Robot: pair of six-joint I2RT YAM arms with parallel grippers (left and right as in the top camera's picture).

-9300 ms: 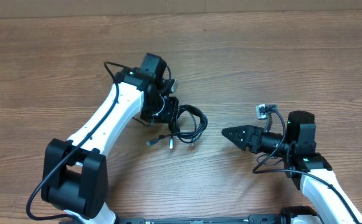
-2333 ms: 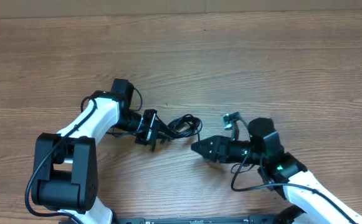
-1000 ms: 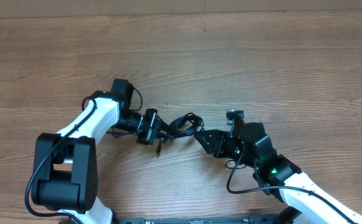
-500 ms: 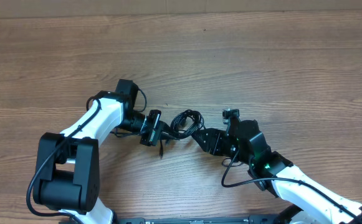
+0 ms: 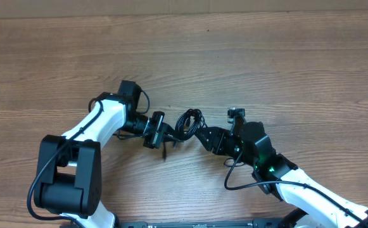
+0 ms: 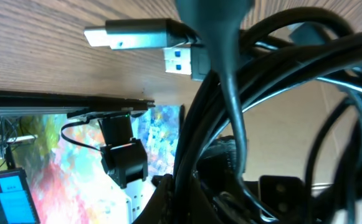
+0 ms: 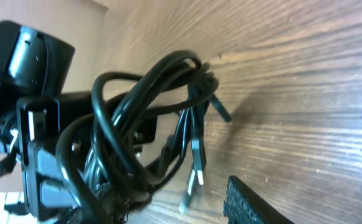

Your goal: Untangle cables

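Right gripper (image 5: 201, 134) has slid left up to the cables (image 5: 187, 120), a looped bundle near the table's (image 5: 285, 63) middle, clamped in the left gripper (image 5: 161, 132). They lie just left of its tips, plugs (image 6: 137, 32) dangling. Its jaws stand part open.

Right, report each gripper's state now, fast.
Left gripper: shut on the bundle of thin black flexible cables.
Right gripper: beside that bundle; it is part open.
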